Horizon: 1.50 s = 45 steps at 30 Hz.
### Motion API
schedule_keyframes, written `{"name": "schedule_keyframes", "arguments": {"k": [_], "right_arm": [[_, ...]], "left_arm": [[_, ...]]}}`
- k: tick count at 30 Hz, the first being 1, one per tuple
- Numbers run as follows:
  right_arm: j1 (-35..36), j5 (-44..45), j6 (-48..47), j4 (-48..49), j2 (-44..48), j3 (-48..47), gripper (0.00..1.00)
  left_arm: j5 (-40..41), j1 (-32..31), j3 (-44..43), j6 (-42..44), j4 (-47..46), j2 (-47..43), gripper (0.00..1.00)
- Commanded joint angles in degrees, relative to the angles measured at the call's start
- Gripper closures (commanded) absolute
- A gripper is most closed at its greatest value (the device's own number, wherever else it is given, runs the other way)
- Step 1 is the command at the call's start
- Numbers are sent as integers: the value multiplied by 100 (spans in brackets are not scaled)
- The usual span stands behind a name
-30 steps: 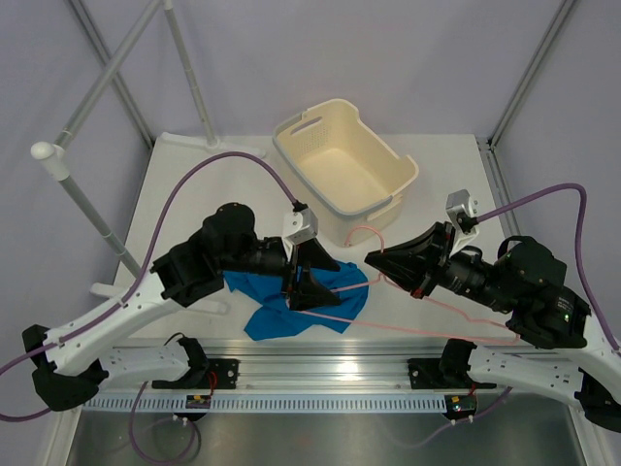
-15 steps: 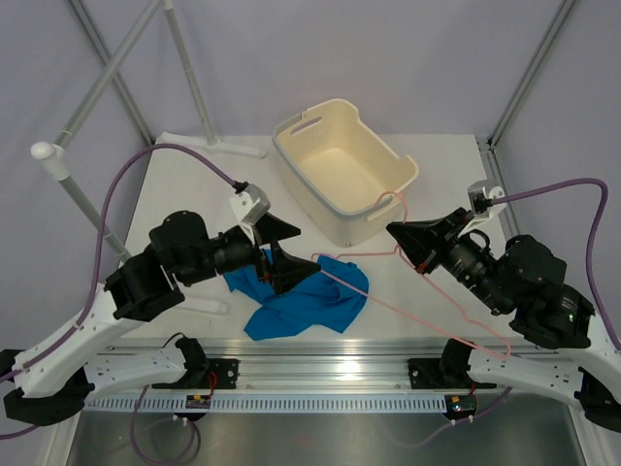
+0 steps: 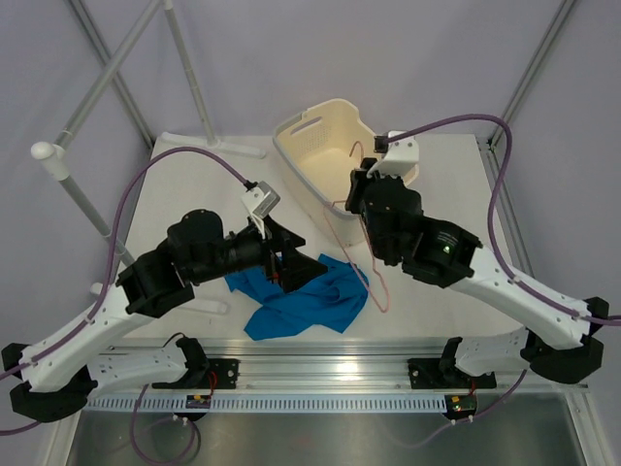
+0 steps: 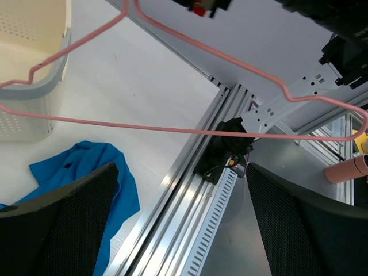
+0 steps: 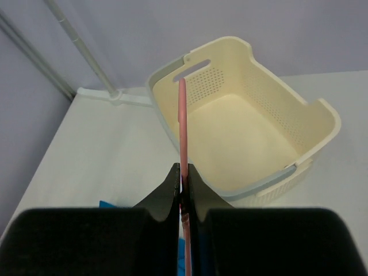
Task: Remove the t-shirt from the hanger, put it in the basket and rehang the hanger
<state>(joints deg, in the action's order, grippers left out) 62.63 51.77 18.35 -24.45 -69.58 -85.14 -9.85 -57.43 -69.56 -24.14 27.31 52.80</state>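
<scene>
Left wrist view: the left end effector point(image 4: 181, 171) is spread wide and holds nothing, with the desk point(image 4: 144, 80) edge and an aluminium rail point(image 4: 172, 213) showing between its fingers. The blue t-shirt point(image 4: 86, 167) lies crumpled on the desk beside one finger. The pink hanger point(image 4: 172, 130) hangs bare in the air above it, one corner in front of the cream basket point(image 4: 64, 49).

Right wrist view: the right end effector point(image 5: 183, 177) is pinched narrow on the hanger wire, which rises straight up in front of the basket.

Top external view: the t-shirt lies on the desk in front of the basket, partly under the left end effector. The right arm holds the hanger by the basket's near rim.
</scene>
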Motion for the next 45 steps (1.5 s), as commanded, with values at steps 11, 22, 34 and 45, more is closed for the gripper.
{"name": "schedule_keyframes", "arguments": {"k": [11,22,34,45], "right_arm": [[153,2039,-314,951,-1611,-1162,100],[144,-753,-446,1074,-1243,-1119,100],[144,-5078,-342,800,937,15,100],[153,-5994,-51,1372,1456,771,100]], "left_arm": [[-245,-14,-225,-187,-173,-348,4],[-125,-14,258,41,-235,-1200,4],[-95,-14,-708,1403,829,-1158,5],[-1229,-14,-770,1562,670,-499,19]]}}
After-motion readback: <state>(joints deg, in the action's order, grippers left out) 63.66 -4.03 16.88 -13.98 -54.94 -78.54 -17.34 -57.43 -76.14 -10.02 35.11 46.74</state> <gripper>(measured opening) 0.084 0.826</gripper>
